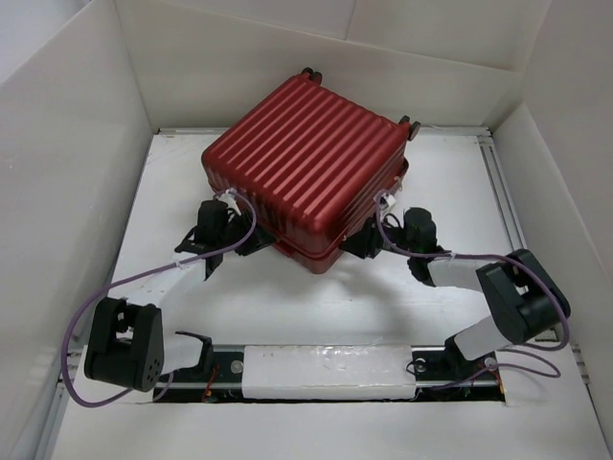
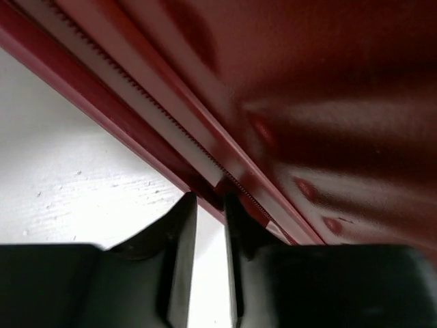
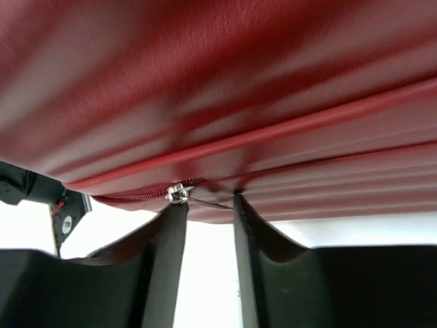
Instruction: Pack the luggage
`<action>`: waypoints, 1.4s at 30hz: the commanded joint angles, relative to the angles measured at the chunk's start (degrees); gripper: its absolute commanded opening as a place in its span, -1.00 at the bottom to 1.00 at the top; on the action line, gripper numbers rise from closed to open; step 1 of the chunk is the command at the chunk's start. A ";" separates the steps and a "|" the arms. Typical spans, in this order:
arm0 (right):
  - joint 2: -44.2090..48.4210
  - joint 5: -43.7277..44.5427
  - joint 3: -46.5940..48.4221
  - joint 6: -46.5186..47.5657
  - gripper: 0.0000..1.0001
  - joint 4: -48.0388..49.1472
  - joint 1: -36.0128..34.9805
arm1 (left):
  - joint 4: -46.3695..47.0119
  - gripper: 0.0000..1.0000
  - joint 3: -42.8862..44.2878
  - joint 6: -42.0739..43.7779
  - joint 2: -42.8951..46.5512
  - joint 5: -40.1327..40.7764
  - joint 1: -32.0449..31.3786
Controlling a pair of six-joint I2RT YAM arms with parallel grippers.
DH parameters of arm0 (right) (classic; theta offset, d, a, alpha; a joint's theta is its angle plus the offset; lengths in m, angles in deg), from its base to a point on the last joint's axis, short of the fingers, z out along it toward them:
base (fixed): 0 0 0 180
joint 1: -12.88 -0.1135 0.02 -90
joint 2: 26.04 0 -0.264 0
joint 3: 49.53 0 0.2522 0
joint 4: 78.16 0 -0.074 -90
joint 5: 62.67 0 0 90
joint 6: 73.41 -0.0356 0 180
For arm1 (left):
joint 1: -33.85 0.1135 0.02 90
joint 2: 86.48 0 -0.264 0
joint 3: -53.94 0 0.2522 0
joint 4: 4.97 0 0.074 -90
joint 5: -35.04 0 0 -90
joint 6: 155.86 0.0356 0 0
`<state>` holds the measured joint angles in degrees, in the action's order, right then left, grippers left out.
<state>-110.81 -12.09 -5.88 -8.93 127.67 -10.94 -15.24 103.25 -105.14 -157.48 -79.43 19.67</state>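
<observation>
Left tool [image 2: 210, 199], nearly closed, rests at the zipper seam [image 2: 171, 130]; any grip cannot be told. Right tool [image 3: 207, 203] stands partly open astride the zipper pull [image 3: 181, 194]. Suitcase [image 1: 306, 163] lies closed on the counter [image 1: 316, 307]. Step: zipping. Next: clamp pull, draw along seam.

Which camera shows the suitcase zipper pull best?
Right wrist: the silver zipper pull sits close-up on the luggage seam. Left wrist shows only zipper teeth; the top view, nothing of it.
</observation>
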 commanded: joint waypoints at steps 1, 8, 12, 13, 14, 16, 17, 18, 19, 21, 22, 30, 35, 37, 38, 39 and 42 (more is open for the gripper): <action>-3.64 1.71 -1.14 -3.64 -0.26 19.00 -3.25 | 5.47 -0.75 -5.03 1.41 0.51 -1.89 -0.42; -5.58 6.45 -2.73 -4.19 -1.00 26.23 -7.72 | 11.71 -1.00 -8.66 -0.26 4.46 -1.29 -0.42; 2.39 17.74 -6.24 -2.17 -1.00 20.38 -13.51 | 14.26 -1.00 -10.06 -0.88 7.19 -0.67 -0.42; 5.20 20.93 -6.77 -1.21 -1.00 16.78 -15.11 | 14.27 -1.00 -10.06 -0.88 7.19 -0.67 -0.42; 11.32 23.92 -7.73 0.71 -1.00 10.31 -16.86 | 14.27 -1.00 -10.06 -0.88 7.80 -0.67 -0.42; 17.42 31.81 -9.49 1.25 -1.00 4.64 -21.35 | 16.10 -1.00 -10.76 -1.40 8.77 0.73 -0.42; 22.76 33.51 -10.02 1.26 -1.00 -0.26 -22.32 | 16.90 -1.00 -10.77 -2.10 8.78 0.74 -0.42; 25.16 34.49 -10.03 1.26 -1.00 -2.57 -23.03 | 17.86 -1.00 -12.24 -2.11 9.56 0.74 -0.42; 27.27 36.59 -10.81 1.26 -1.00 -4.51 -23.55 | 19.52 -1.00 -12.26 -2.63 9.57 0.74 -0.42; 31.92 37.57 -11.43 0.39 -1.00 -10.46 -24.26 | 20.07 -1.00 -12.26 -2.64 9.57 0.74 -0.42; 33.17 39.31 -10.91 -0.23 -1.00 -13.29 -24.96 | 20.07 -1.00 -12.26 -2.64 8.96 0.74 -0.94; 41.70 47.85 -9.50 -1.55 -1.00 -25.61 -31.11 | 17.70 -1.00 -9.01 -2.02 10.18 6.54 -8.06; 41.02 48.03 -7.83 -4.53 -1.00 -27.46 -32.87 | 19.36 -1.00 -10.23 -3.25 13.69 5.23 -8.06; 39.08 49.42 -6.61 -5.76 -1.00 -27.46 -35.59 | 22.85 -1.00 -11.81 -3.95 14.22 3.73 -8.06; 36.72 50.13 -6.08 -6.38 -1.00 -27.46 -36.73 | 23.84 -1.00 -12.52 -4.65 14.83 3.73 -8.58; 35.39 51.01 -5.37 -8.04 -1.00 -27.46 -37.96 | 24.46 -1.00 -13.39 -4.66 14.84 3.20 -8.59; 29.69 56.71 -1.16 -11.73 -1.00 -27.46 -46.74 | 27.71 -1.00 -14.02 -4.66 12.92 3.20 -9.89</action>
<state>-77.68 45.37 -12.46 -14.59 99.72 -50.48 5.74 90.16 -108.99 -143.82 -74.80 11.35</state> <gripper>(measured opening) 0.009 0.003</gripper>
